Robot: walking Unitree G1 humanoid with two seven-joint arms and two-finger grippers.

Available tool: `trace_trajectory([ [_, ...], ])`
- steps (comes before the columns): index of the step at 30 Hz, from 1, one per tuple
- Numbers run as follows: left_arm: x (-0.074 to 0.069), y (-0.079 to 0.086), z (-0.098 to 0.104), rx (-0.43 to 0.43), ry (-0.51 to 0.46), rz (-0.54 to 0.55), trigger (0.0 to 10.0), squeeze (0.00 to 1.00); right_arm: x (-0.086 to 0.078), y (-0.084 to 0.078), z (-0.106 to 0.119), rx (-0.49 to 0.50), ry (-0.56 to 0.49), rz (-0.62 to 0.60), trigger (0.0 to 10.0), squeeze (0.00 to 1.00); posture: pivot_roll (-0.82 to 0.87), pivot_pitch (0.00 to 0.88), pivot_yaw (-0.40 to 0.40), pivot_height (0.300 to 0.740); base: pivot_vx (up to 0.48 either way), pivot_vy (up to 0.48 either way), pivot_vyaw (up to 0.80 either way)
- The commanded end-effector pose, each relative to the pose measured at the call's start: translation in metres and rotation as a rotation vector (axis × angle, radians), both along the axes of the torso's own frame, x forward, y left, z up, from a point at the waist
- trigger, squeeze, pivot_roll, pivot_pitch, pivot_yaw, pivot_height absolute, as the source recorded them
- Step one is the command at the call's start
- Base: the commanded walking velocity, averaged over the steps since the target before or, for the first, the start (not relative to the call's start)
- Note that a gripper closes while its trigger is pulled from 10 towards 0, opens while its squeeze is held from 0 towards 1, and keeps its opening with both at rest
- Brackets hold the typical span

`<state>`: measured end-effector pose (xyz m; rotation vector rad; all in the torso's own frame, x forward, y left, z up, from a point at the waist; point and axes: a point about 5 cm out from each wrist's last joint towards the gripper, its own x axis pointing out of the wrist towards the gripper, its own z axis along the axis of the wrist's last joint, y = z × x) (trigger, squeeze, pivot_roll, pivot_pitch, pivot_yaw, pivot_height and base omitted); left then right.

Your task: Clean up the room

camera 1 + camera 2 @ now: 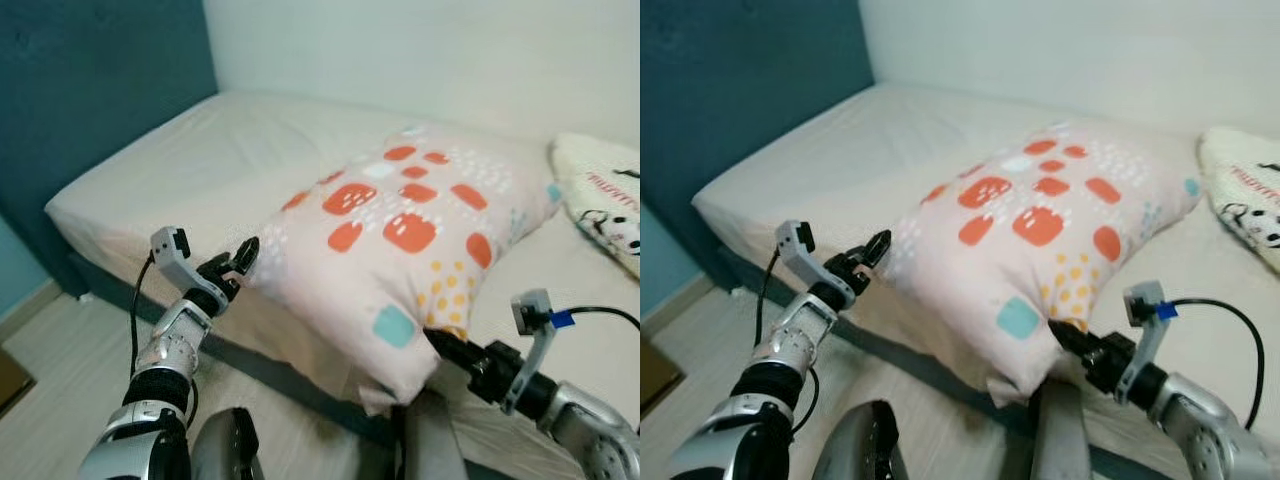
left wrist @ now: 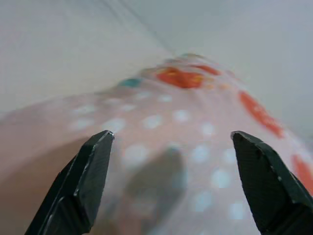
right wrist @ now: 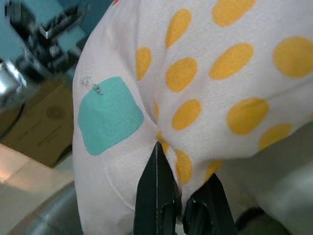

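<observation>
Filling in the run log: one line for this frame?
scene: pillow on bed | right gripper: shut on pillow corner | left gripper: open at opposite end | phase: pillow handling

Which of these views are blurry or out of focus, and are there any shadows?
Left wrist view: pillow soft and out of focus, a dark shadow between the open left gripper's fingers. Right wrist view: pillow print sharp, background blurred. Eye views: evenly lit, slightly soft.

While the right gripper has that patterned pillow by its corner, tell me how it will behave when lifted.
The pillow is probably soft and floppy: its fabric puckers where the right gripper pinches it. It looks plump, so likely light for its bulk. Held by one corner it may sag or swing; the open left gripper sits at the other end and could steady it.
</observation>
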<state>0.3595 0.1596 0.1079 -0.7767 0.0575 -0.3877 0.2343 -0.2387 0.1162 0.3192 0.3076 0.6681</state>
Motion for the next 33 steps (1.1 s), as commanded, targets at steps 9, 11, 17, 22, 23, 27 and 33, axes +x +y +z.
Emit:
trace_trajectory([
  [9, -0.022, -0.031, -0.042, -0.110, 0.156, -0.142, 10.0, 0.00, -0.023, 0.021, -0.008, -0.071, 0.090, 0.180, 0.0, 0.00, -0.09, 0.020, 0.051, 0.485, 0.000, 0.000, 0.00],
  [11, -0.021, -0.032, -0.044, -0.013, 0.145, -0.132, 10.0, 1.00, -0.033, 0.019, -0.025, -0.194, 0.191, 0.205, 0.0, 0.00, -0.09, 0.018, 0.046, 0.485, 0.000, 0.000, 0.00],
  [17, -0.007, -0.019, -0.022, 0.103, 0.059, -0.109, 10.0, 1.00, -0.040, 0.009, -0.046, -0.368, 0.272, 0.202, 0.0, 0.00, -0.09, 0.015, 0.046, 0.485, 0.000, 0.000, 0.00],
  [22, 0.012, -0.001, 0.012, 0.236, -0.062, -0.057, 10.0, 1.00, -0.041, 0.002, -0.055, -0.449, 0.310, 0.175, 0.0, 0.00, -0.09, 0.005, 0.058, 0.485, 0.000, 0.000, 0.00],
  [23, 0.016, 0.006, 0.021, 0.211, -0.064, -0.007, 10.0, 1.00, -0.044, -0.001, -0.058, -0.481, 0.324, 0.167, 0.0, 0.00, -0.09, 0.006, 0.063, 0.485, 0.000, 0.000, 0.00],
  [27, 0.019, 0.024, 0.024, 0.027, 0.003, 0.097, 10.0, 1.00, -0.044, -0.007, -0.058, -0.486, 0.314, 0.120, 0.0, 0.00, -0.09, 0.005, 0.070, 0.485, 0.000, 0.000, 0.00],
  [33, -0.013, 0.027, -0.037, 0.175, 0.165, 0.049, 10.0, 0.00, -0.056, -0.011, -0.047, -0.434, 0.281, 0.142, 0.0, 0.00, -0.10, 0.006, 0.063, 0.485, 0.000, 0.000, 0.00],
])
